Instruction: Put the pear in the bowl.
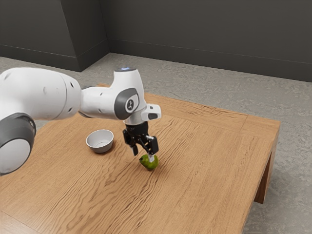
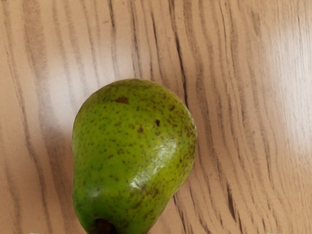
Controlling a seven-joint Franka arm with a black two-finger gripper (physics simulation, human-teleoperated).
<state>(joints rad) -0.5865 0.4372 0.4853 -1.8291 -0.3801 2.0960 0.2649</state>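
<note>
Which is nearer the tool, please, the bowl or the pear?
It is the green pear, under the tool; the pale bowl stands toward the exterior view's left.

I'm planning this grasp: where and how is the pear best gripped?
From above, I'd set the tool astride the pear, pinching its two flanks where the round body begins to narrow toward the stem: it lies on its side, leaving both flanks free.

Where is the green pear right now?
In the exterior view, the pear lies on the wooden table, just beneath the black tool, farther to the exterior view's right than the pale bowl.
</note>
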